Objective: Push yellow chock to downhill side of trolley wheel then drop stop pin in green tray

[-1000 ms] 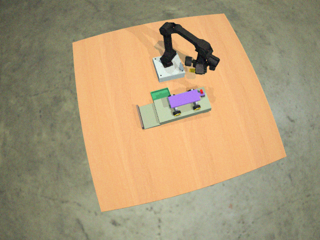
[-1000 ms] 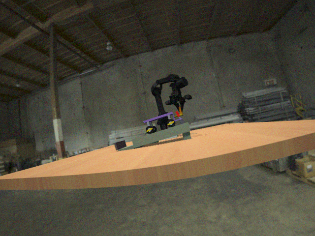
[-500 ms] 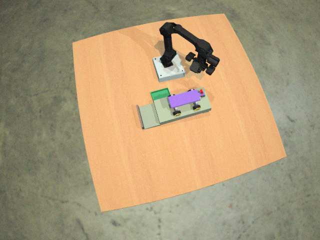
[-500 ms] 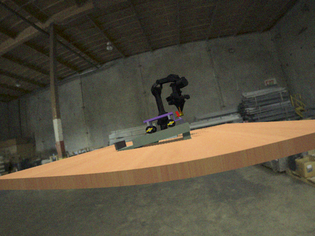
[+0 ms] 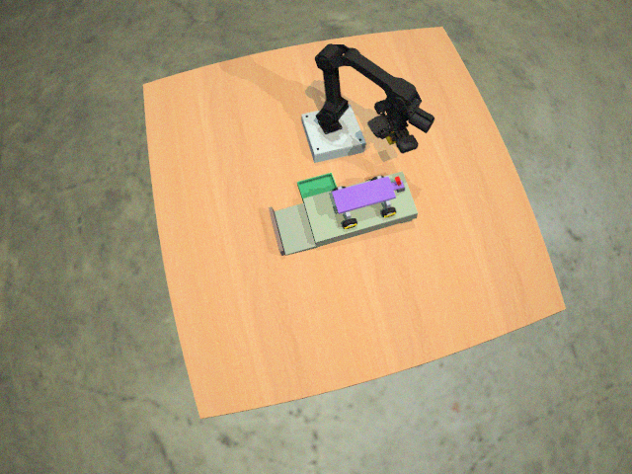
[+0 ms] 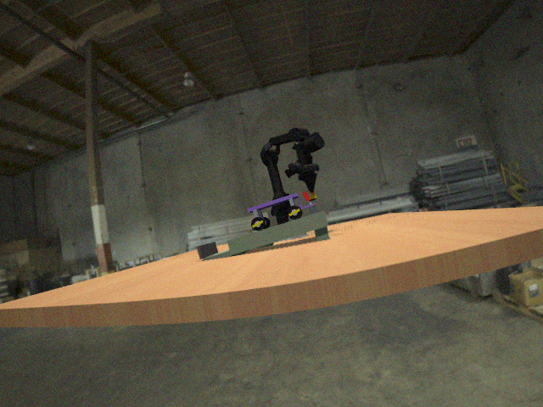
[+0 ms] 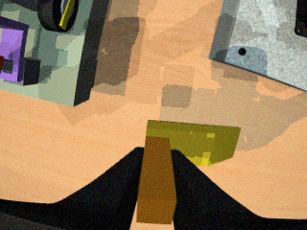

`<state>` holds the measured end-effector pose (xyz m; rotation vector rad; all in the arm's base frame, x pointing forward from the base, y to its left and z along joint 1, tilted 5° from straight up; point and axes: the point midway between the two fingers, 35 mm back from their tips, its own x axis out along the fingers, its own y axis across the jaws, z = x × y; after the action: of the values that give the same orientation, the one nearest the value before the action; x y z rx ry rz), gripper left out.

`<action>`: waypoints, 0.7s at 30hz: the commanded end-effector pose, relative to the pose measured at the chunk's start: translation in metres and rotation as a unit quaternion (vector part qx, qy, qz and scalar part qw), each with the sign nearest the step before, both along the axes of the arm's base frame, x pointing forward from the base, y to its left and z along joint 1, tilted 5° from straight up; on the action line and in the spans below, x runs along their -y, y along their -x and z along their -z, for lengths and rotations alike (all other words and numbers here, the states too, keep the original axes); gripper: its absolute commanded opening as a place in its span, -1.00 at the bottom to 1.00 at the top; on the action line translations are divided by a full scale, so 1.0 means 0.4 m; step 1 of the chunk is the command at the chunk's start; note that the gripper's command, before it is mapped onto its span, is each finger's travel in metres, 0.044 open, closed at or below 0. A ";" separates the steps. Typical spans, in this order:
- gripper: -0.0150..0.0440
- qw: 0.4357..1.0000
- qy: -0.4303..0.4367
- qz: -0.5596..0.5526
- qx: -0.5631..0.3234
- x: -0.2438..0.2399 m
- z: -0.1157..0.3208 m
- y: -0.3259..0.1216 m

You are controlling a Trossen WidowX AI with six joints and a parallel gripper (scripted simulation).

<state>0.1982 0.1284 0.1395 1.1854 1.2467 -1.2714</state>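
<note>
Hand (image 5: 393, 138) (image 6: 311, 192) (image 7: 156, 155) nearly shut, w/ chock (image 5: 390, 139) (image 6: 312, 196) (image 7: 206, 144) gripped by its orange handle, held above counter (image 5: 356, 306) (image 6: 271, 271) (image 7: 38, 144); trolley (image 5: 363, 195) (image 6: 272, 203) (image 7: 11, 50) on ramp (image 5: 326, 229) (image 6: 267, 236) (image 7: 58, 81) nearby.

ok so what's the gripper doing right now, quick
Gripper: closed on the yellow chock by its orange handle.
</note>
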 end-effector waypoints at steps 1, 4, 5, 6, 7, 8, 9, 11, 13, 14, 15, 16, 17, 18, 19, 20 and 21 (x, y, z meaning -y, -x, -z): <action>-0.49 0.999 0.005 0.044 0.000 0.001 0.000 0.000; -0.49 0.999 0.006 0.047 0.000 0.001 0.000 0.000; -0.49 0.999 0.006 0.047 0.000 0.001 0.000 0.000; -0.49 0.999 0.006 0.047 0.000 0.001 0.000 0.000; -0.49 0.999 0.006 0.047 0.000 0.003 0.000 0.000; -0.49 0.999 0.006 0.050 0.000 0.008 0.001 -0.001; -0.49 0.999 0.006 0.052 0.000 0.014 0.001 -0.002; -0.49 0.998 0.007 0.060 0.000 0.034 0.002 -0.004; -0.49 0.998 0.008 0.066 0.000 0.055 0.003 -0.007; -0.49 0.998 0.008 0.069 0.000 0.066 0.004 -0.009; -0.49 0.998 0.008 0.070 0.000 0.076 0.004 -0.010; -0.49 0.997 0.009 0.071 0.000 0.086 0.004 -0.012; -0.49 0.997 0.009 0.071 0.000 0.097 0.005 -0.014; -0.49 0.997 0.009 0.072 0.000 0.107 0.005 -0.016; -0.49 0.997 0.009 0.072 0.000 0.116 0.005 -0.017; -0.49 0.997 0.009 0.072 0.000 0.124 0.005 -0.019; -0.49 0.997 0.009 0.072 0.000 0.133 0.005 -0.020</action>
<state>0.2072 0.0844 0.1387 1.2890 1.1638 -1.3804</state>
